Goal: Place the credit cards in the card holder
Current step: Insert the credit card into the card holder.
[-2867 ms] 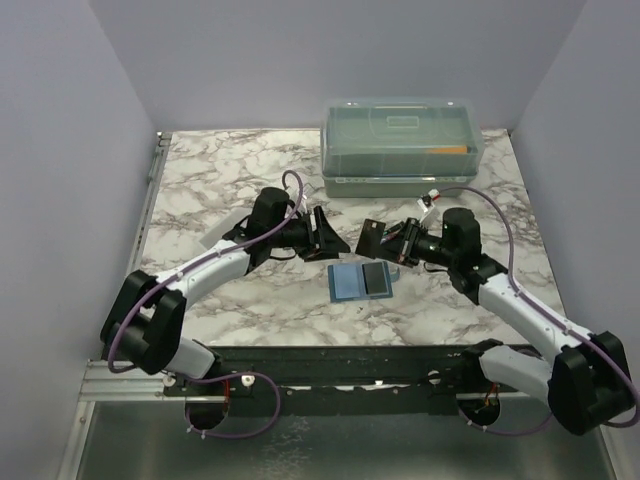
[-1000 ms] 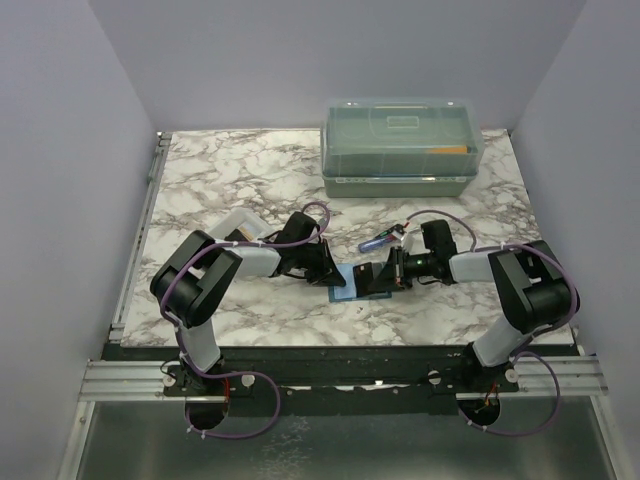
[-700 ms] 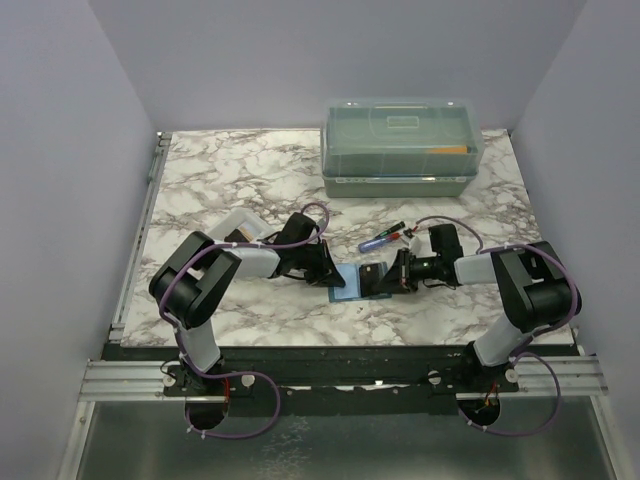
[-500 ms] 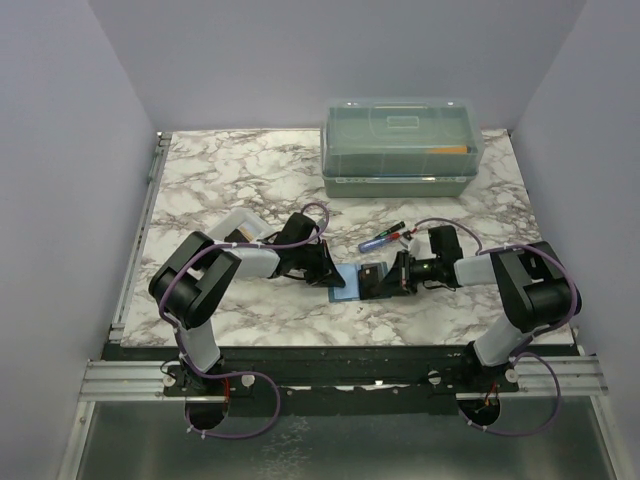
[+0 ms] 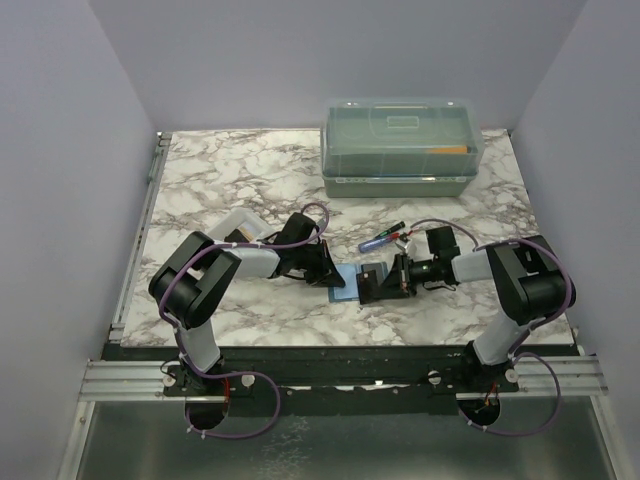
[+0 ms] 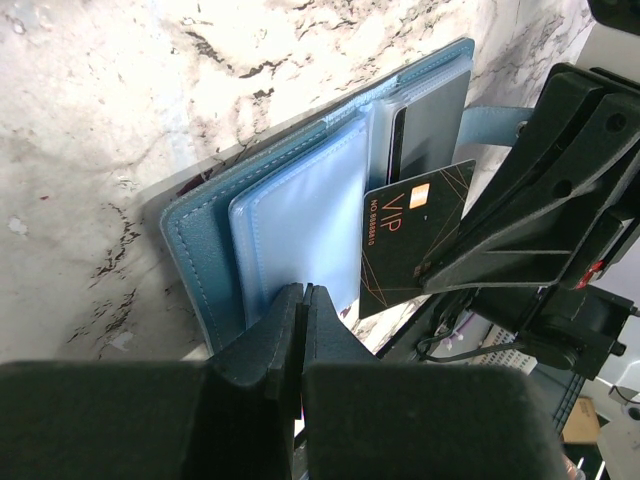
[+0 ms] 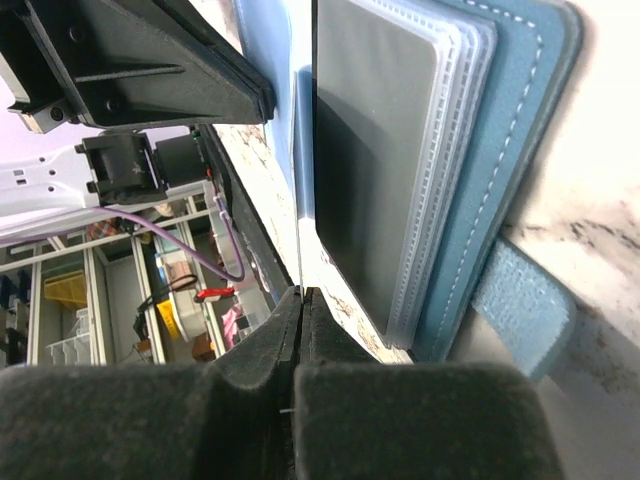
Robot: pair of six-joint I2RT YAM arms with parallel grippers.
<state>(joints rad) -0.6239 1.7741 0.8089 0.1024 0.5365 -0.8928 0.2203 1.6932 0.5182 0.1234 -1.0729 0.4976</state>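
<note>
Lavender walls (image 5: 60, 150) flank marbled tabletop (image 5: 220, 180) bearing card holder (image 5: 344, 285).

The card holder (image 6: 200, 260) lies open on the bench (image 5: 230, 170), between the two grippers. The left gripper (image 6: 302, 300), jaws together, has its tips over the light-blue pocket on the holder's half nearest it. The right gripper (image 7: 302, 300) faces it from the opposite side, pinching a card (image 6: 410, 240) tilted over the sleeves. A second card (image 7: 375, 150) sits in a sleeve on the half nearer the right gripper. Behind that gripper lies a pen (image 5: 381, 238) — well beyond it, a lidded box (image 5: 400, 140). A tray (image 5: 238, 224) rests behind the left gripper, beside its arm.
</note>
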